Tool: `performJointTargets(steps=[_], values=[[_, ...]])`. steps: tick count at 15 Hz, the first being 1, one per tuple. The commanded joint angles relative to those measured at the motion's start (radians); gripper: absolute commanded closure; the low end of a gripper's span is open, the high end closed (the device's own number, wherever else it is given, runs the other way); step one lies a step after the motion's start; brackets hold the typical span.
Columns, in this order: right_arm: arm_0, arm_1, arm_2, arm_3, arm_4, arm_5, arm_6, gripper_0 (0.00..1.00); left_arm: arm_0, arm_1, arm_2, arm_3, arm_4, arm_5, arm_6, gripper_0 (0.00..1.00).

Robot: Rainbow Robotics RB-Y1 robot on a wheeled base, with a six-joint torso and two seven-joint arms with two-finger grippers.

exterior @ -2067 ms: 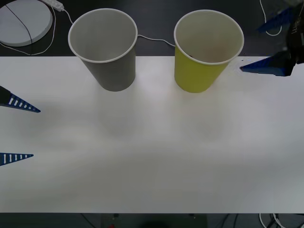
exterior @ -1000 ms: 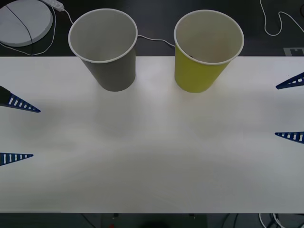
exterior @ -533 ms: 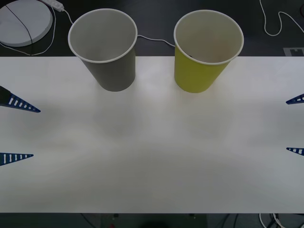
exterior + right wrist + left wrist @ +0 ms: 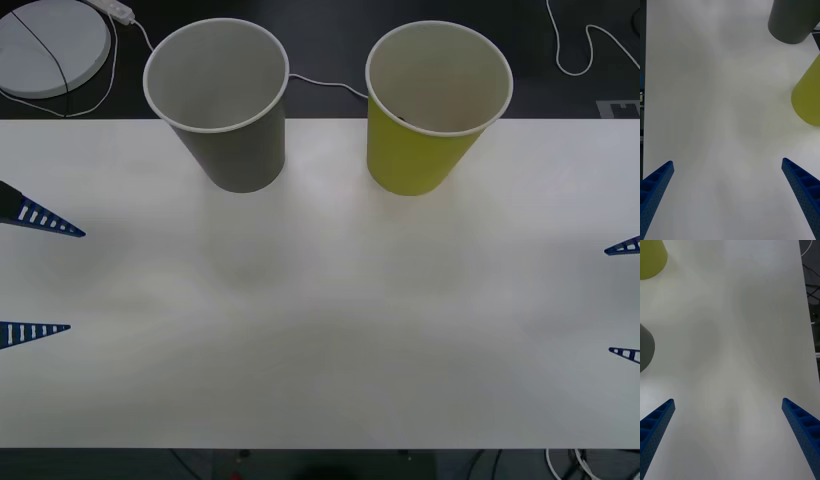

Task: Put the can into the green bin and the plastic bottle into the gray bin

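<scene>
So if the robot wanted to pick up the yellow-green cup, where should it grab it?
Probably low on the outside wall of the green bin, coming in from the robot's right, where the open right gripper waits. The bin stands upright and narrows toward its base, so the lower wall likely fits best between the fingers; the wide rim looks too broad.

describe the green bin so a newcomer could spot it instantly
Look along the far edge of the white table, where two large cup-shaped bins stand side by side. The green bin is the one on the robot's right. Its yellow-green wall and cream inside set it apart from the gray bin.
</scene>
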Motion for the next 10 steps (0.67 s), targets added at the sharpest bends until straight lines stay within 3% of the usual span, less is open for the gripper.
performJointTargets(steps=[1, 10], values=[[0.010, 0.024, 0.000, -0.003, -0.007, 0.000, 0.008, 0.00, 0.000, 0.000, 0.000, 0.000, 0.000, 0.000, 0.000, 0.00], [0.011, 0.044, 0.003, -0.002, -0.007, 0.000, 0.019, 0.00, 0.000, 0.000, 0.000, 0.000, 0.000, 0.000, 0.000, 0.00]])
